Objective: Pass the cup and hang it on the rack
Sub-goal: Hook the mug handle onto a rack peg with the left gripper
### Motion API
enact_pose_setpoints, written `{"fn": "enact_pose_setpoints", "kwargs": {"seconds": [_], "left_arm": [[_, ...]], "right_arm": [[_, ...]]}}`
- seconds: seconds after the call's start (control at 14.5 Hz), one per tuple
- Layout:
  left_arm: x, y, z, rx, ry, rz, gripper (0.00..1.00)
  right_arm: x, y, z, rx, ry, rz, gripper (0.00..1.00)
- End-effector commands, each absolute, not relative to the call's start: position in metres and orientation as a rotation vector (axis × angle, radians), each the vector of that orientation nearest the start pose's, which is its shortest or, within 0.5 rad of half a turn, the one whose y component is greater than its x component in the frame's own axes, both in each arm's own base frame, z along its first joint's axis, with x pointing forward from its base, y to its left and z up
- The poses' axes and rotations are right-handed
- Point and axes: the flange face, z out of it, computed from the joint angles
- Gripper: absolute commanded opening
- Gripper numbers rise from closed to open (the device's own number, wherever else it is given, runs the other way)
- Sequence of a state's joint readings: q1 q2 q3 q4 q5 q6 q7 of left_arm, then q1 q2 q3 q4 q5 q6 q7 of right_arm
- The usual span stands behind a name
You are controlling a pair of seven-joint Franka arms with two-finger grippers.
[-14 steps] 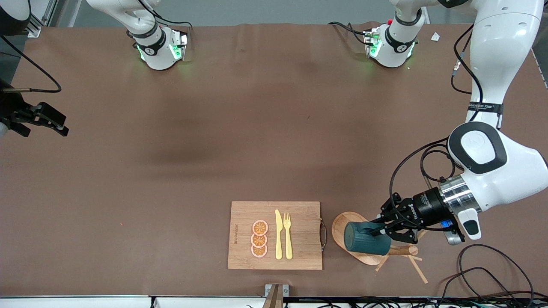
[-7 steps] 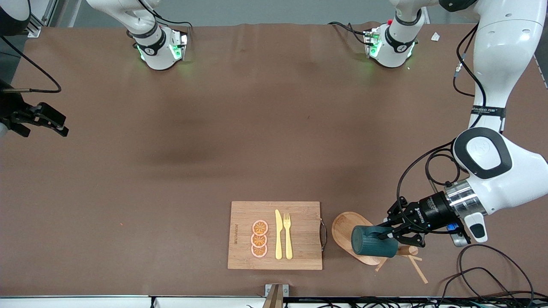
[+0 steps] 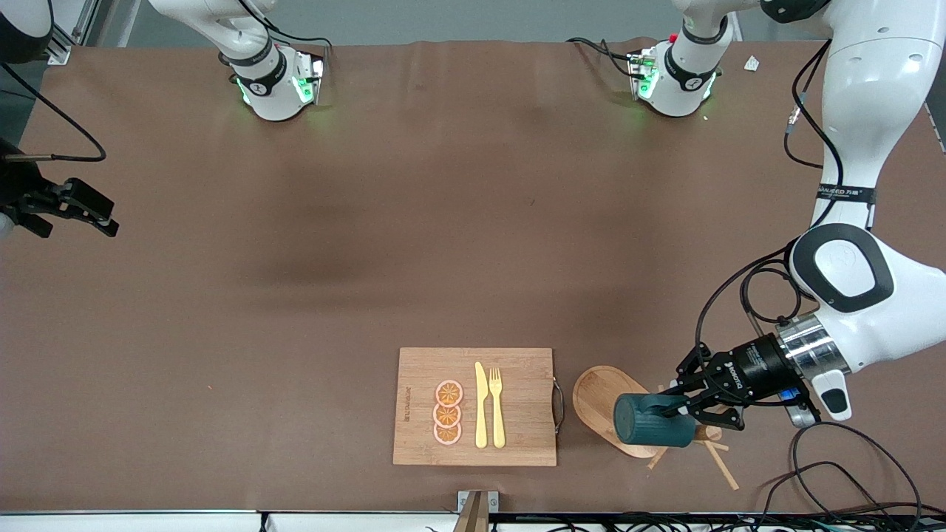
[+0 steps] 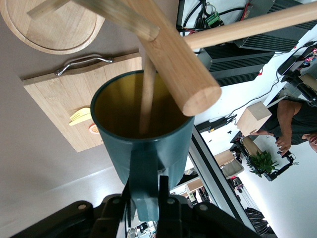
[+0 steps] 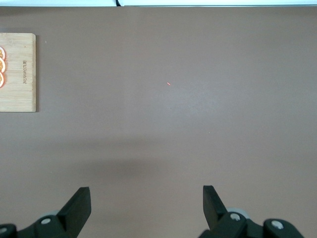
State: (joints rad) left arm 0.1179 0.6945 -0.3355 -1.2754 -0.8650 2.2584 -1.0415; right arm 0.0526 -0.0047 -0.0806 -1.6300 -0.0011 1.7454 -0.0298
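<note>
Now, cup: I am pinching the cup (image 3: pixel 654 421) by its handle with my left gripper (image 3: pixel 684 408), holding it on its side over the rack (image 3: pixel 600 403).
Cup axis: its long axis is lying level, mouth pointing at the rack's post (image 4: pixel 171 59).
Peg: in the left wrist view a thin peg (image 4: pixel 146 96) is running into the cup's mouth; I cannot tell whether the handle is hooking any peg.
Key relation: the post end is sitting just beside the cup's rim, so I am judging the handle needs to slide onto a peg before I let go.
Right gripper (image 3: pixel 70 203): it is waiting spread and empty at the right arm's end of the table (image 3: pixel 369 222).
Board (image 3: pixel 421 399): lying beside the rack's base, toward the right arm's end.
</note>
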Motion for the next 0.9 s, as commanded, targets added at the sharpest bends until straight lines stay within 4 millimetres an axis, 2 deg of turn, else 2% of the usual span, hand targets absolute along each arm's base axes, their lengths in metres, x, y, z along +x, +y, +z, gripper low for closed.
{"fn": "enact_pose_setpoints", "kwargs": {"seconds": [0.0, 0.62, 0.83], "left_arm": [[0.763, -0.115, 0.401, 1.633, 1.408, -0.393, 0.01], [0.766, -0.107, 0.386, 1.609, 1.431, -0.415, 0.02], [0.766, -0.106, 0.383, 1.608, 1.435, -0.417, 0.05]], "right_arm": [[0.572, -0.016, 0.619, -3.147, -0.018, -0.186, 1.0], [0.573, -0.015, 0.619, -3.147, -0.018, -0.186, 1.0], [0.573, -0.015, 0.62, -3.147, -0.018, -0.188, 1.0]]}}
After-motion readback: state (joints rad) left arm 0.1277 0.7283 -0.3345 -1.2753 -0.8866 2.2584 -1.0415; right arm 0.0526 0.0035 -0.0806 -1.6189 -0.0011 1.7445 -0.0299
